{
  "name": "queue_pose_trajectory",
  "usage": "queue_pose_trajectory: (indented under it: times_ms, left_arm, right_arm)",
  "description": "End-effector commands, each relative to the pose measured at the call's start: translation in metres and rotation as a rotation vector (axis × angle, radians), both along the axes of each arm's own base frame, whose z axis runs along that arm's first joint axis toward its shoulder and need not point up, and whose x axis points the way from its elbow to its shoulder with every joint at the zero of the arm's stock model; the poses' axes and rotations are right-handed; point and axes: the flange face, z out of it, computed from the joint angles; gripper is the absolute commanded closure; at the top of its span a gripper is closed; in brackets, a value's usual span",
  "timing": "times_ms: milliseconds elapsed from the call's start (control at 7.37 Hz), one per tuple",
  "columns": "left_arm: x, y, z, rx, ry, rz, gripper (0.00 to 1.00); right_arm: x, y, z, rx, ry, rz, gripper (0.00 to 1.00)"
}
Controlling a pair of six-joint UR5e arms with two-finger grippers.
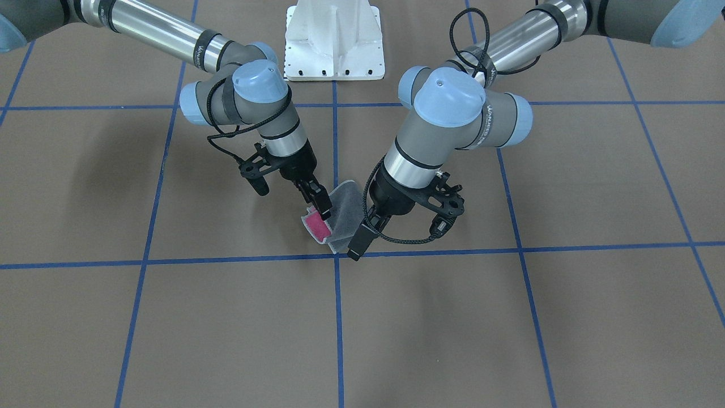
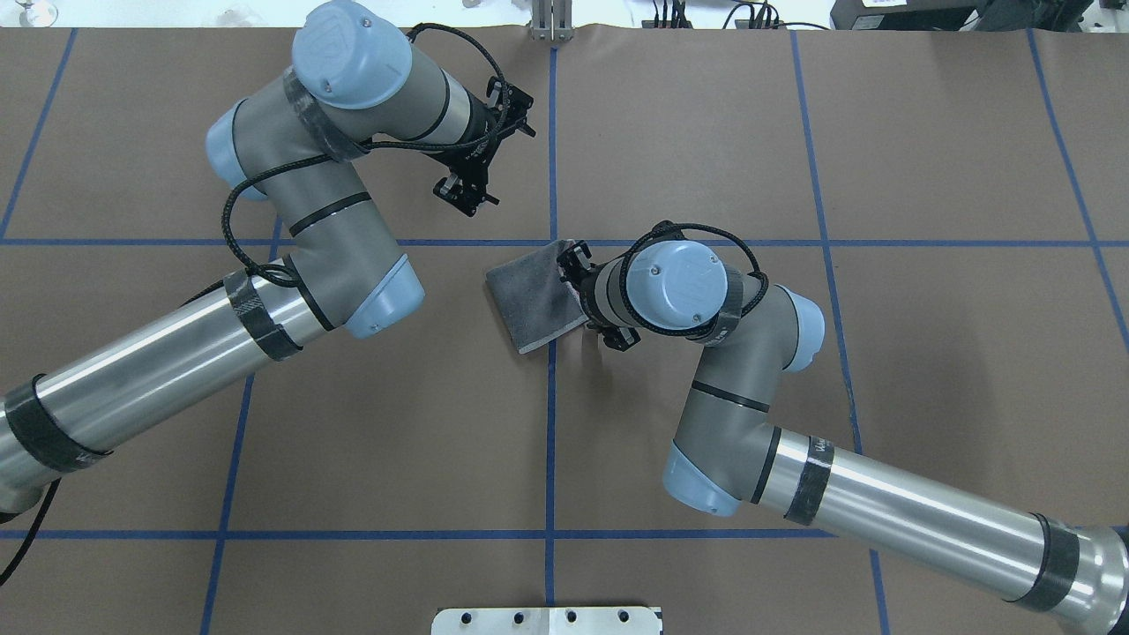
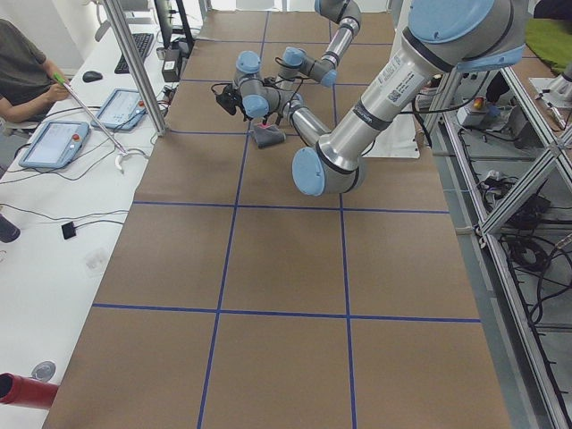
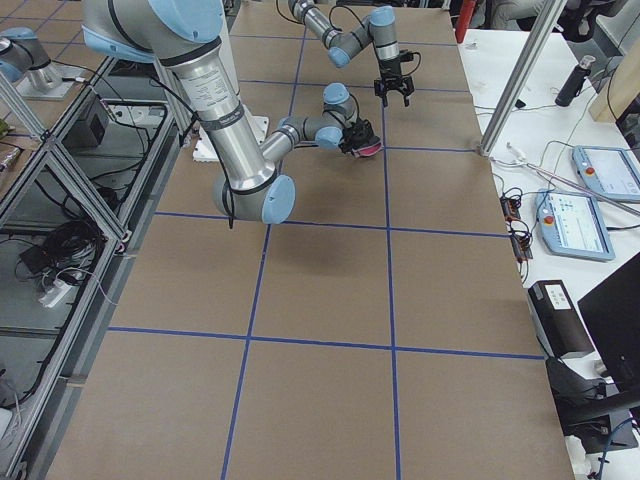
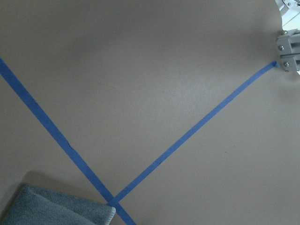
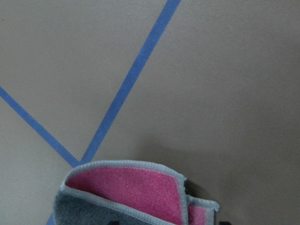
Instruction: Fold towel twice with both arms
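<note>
The towel lies folded near the table's middle, grey face out, by a blue tape crossing. Its pink inner face shows at the edge that is raised off the table. My right gripper is closing on that raised edge; the overhead view shows it at the towel's right side. The right wrist view shows the pink and grey fold at the frame's bottom. My left gripper hangs open and empty above the table, beyond the towel. Its wrist view shows only a grey towel corner.
The white pedestal base stands at the robot's side of the table. Blue tape lines grid the brown table. An operator and tablets are at a side bench. A metal bracket stands at the table's edge.
</note>
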Motion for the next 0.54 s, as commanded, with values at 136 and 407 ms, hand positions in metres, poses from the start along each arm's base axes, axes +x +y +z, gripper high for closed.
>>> queue_pose_trajectory:
  times_ms: [136, 407]
  left_arm:
    - [0.0000, 0.0000, 0.0000, 0.000, 0.000, 0.000, 0.01]
    - [-0.0001, 0.0001, -0.0002, 0.002, 0.001, 0.001, 0.01]
  right_arm:
    - [-0.0021, 0.0019, 0.0000, -0.003, -0.001, -0.001, 0.58]
    - [-0.0015, 0.0024, -0.0014, 0.001, -0.002, -0.005, 1.00]
